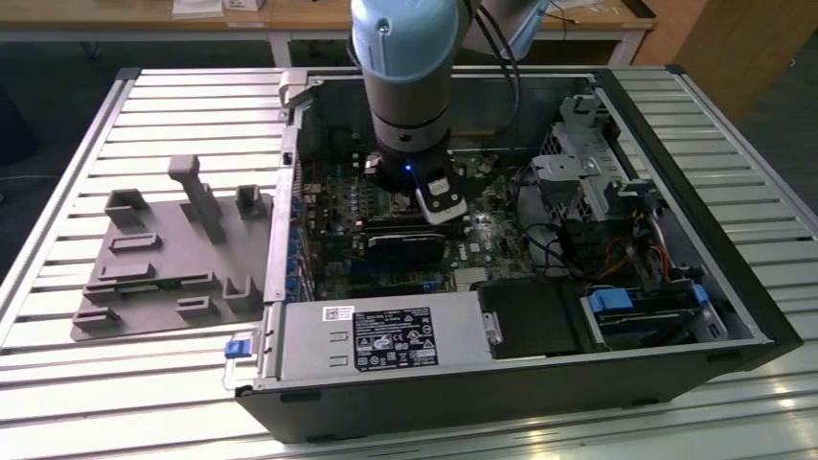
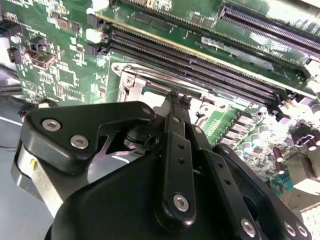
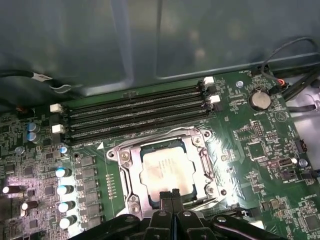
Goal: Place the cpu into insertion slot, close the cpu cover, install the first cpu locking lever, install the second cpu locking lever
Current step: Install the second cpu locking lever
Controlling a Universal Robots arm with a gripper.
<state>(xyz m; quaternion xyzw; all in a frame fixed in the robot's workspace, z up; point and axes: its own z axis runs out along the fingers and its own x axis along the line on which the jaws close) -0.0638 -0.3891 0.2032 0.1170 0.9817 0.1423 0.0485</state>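
The cpu [image 3: 167, 170] lies flat in the insertion slot [image 3: 114, 150] on the green board, its pale metal face showing. The silvery cpu cover [image 3: 204, 160] lies down around it like a frame. My gripper [image 3: 169, 194] is shut, its two black fingertips pressed together at the near edge of the socket, over the cover's rim. In the second wrist view the gripper [image 2: 175, 97] points at the same metal frame [image 2: 131, 80]. In the exterior view the gripper [image 1: 436, 205] hangs inside the open computer case. I cannot tell the locking levers apart from the socket's metal.
Long black memory slots [image 3: 135, 107] run just beyond the socket. A coin battery [image 3: 260, 100] and cables [image 3: 292, 75] lie to one side, capacitors [image 3: 62, 190] to the other. A power supply [image 1: 383, 335], a drive cage [image 1: 588, 163] and a grey fixture tray [image 1: 167, 259] surround the work area.
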